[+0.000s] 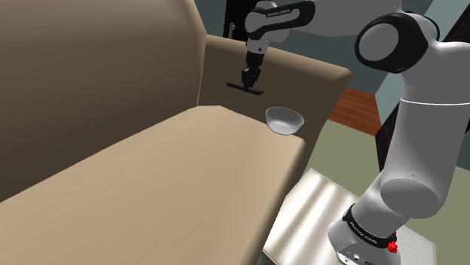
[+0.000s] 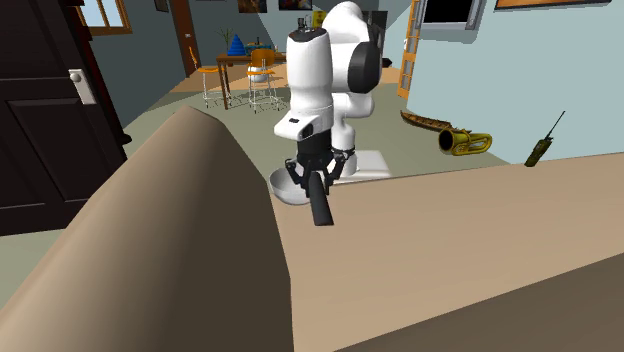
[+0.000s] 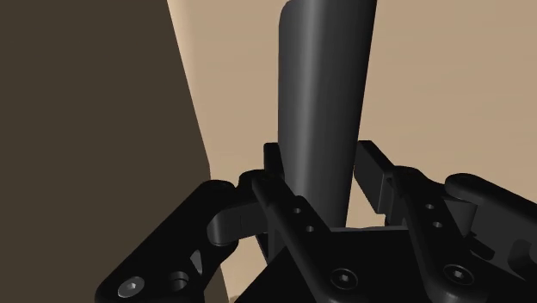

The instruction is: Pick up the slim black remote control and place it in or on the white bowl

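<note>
The slim black remote control (image 3: 327, 95) is pinched between the two black fingers of the gripper (image 3: 323, 176). The jaws are closed on its narrow sides near the middle, so a similar length sticks out on each side of the fingertips. It hangs in the air clear of the beige sofa (image 1: 173, 173), above the seat and close to the armrest (image 1: 301, 71).

I judge it to be light and rigid, a smooth hard shell that will not bend but could slide or pivot in the pads. Because the hold is about central, neither end should swing much during a fast move. This grip looks adequate for a short carry. No buttons, brand or label show on the face in the wrist view.

The white bowl (image 1: 284, 120) sits on the seat's corner beside the armrest, near the remote and lower, toward the shoulder view's right. It is small and shallow, so the remote will probably rest across its rim rather than lie inside.

Small lettering runs along the arm (image 1: 282, 13) near the wrist, probably a maker's name, but I cannot read it. Across the room a brass saxophone (image 2: 455, 135) and a handheld radio (image 2: 543, 145) lean against the wall.
</note>
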Motion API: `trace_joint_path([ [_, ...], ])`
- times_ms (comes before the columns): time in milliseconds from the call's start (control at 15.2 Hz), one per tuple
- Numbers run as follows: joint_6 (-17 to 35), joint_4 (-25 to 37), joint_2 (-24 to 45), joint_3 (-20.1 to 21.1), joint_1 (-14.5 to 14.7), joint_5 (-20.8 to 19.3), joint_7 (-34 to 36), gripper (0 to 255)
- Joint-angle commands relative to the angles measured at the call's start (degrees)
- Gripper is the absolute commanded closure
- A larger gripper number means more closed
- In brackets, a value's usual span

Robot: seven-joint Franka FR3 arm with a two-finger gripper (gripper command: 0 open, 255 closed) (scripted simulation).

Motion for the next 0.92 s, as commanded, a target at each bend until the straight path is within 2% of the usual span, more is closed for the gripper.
trace_joint_path([
  [0,-1.61,1.33,-0.29,-0.02,0.0,-0.08,0.16,255],
  [66,-1.73,1.43,-0.31,-0.03,-0.01,-0.09,0.17,255],
  [396,2.92,-13.87,-10.92,-1.4,-0.9,-1.58,-2.53,255],
  [858,6.61,-30.49,-23.94,-3.71,-3.06,-4.43,-6.3,255],
])
